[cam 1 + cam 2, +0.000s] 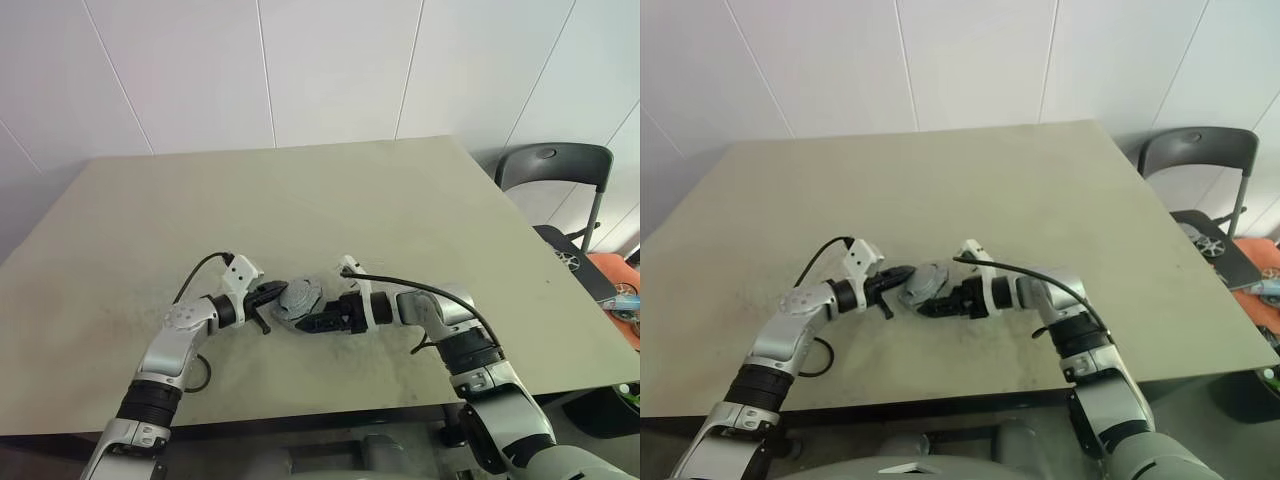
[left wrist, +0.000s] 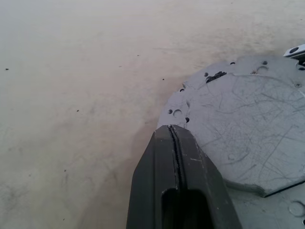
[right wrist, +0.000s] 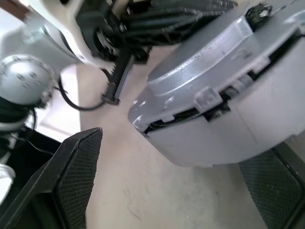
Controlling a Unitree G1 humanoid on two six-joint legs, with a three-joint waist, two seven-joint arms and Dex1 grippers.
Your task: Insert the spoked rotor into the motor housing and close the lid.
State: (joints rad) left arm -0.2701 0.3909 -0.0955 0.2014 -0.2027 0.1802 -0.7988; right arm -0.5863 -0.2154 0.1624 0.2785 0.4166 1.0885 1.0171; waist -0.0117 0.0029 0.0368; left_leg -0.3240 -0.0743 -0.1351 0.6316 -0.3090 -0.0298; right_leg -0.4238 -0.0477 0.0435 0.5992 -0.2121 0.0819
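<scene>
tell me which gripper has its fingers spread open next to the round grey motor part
The right gripper: its fingers stand wide apart beside the motor housing. The left gripper has its fingers pressed shut.

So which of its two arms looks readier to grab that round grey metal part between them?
The right, probably. The right gripper stands open with the motor housing just ahead of its fingers. The left gripper is shut, its closed tips merely beside the housing's edge, so it would have to open first.

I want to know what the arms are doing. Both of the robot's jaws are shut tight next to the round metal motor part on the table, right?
Not quite. The left gripper is shut, but the right wrist view shows the right gripper with its jaws wide apart beside the motor housing.
</scene>
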